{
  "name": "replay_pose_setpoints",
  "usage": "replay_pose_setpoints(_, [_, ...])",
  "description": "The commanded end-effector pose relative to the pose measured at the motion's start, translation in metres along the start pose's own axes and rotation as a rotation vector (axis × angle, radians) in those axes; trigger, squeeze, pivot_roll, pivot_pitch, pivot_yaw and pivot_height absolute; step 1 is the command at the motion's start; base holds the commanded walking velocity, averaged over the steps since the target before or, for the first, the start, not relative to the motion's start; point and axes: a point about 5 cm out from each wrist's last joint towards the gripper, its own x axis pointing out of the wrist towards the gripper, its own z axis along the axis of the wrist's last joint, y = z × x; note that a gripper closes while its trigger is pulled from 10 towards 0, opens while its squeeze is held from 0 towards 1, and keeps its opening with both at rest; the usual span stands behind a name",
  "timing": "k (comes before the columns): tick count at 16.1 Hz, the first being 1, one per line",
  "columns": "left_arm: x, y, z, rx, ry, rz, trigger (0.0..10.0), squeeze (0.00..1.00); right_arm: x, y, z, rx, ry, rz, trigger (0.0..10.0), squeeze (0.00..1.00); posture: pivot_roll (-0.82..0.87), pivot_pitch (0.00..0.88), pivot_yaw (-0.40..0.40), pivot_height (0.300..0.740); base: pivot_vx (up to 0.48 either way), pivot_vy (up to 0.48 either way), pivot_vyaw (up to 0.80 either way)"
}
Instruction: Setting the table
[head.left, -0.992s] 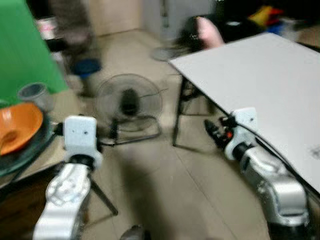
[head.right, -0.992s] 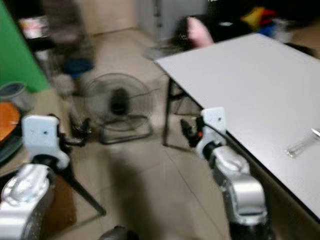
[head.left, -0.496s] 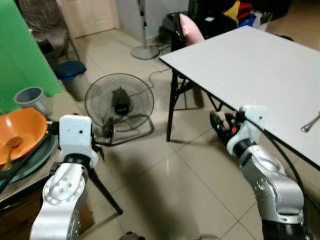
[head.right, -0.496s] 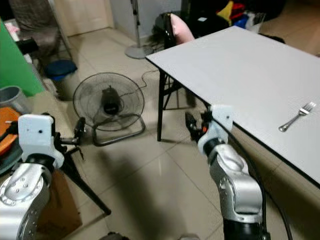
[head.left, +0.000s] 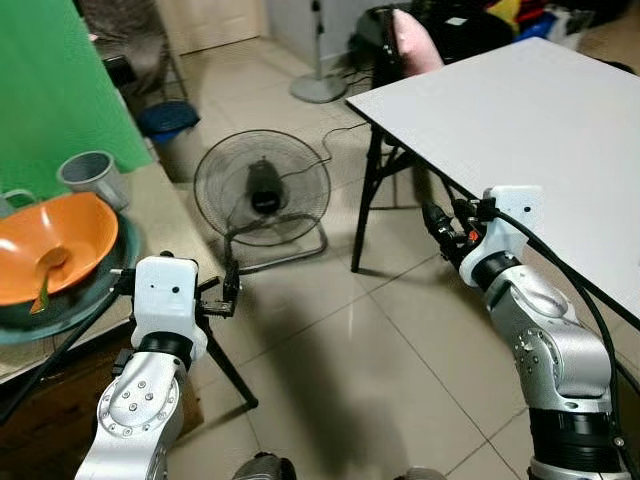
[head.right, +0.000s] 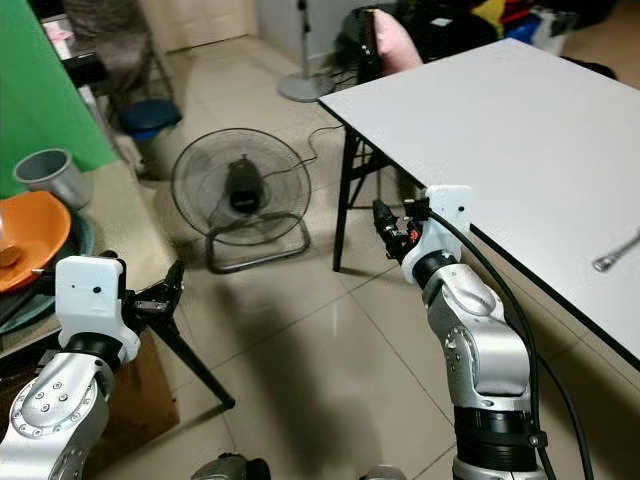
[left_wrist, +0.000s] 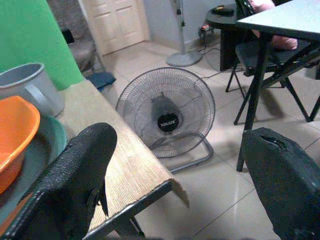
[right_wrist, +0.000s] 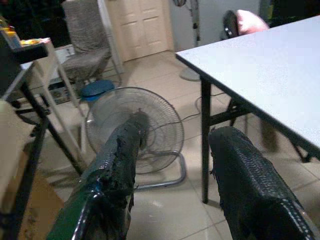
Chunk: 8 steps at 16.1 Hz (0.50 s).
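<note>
At the left edge of the left eye view we see a glossy orange bowl (head.left: 48, 245), round and shallow, nested in a wider teal plate (head.left: 70, 320). A spoon lies inside the bowl. Just behind them stands a grey mug (head.left: 92, 178) with a handle. All three rest on a low counter (left_wrist: 120, 170) whose top has a ribbed, woven look in the left wrist view.

Our left gripper (left_wrist: 175, 180) hangs in the lower left of the frame, beside the counter's edge, its two rough black fingers (left_wrist: 75, 175) spread wide with nothing between them. Our right gripper (right_wrist: 175, 170) sits right of centre, close to the near edge of the table (head.left: 540, 110), a smooth, flat white slab on thin black folding legs; its fingers are apart as well and hold nothing.

In the right eye view, a slim metal utensil (head.right: 615, 250) lies on the tabletop at the right edge, its head out of frame.

On the pale glossy floor tiles (head.left: 380, 360) in the upper middle, a round wire-cage fan (head.left: 262, 190) stands on a bent tube base. A green sheet (head.left: 60, 90) covers the upper left corner.
</note>
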Motion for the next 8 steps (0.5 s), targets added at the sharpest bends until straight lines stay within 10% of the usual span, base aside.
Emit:
replay_pose_setpoints(1, [0.000,0.003,0.006,0.009,-0.026,0.016,10.0,0.00,-0.002,-0.002,-0.003,0.010,0.021,0.001,10.0,0.00,-0.10,0.063,0.055,0.740,0.000,0.247,0.00])
replay_pose_setpoints(8, [0.009,0.002,0.010,0.000,-0.048,0.009,10.0,0.00,-0.016,0.003,-0.016,0.058,0.054,-0.013,10.0,0.00,-0.11,0.052,0.077,0.740,0.000,0.293,0.00])
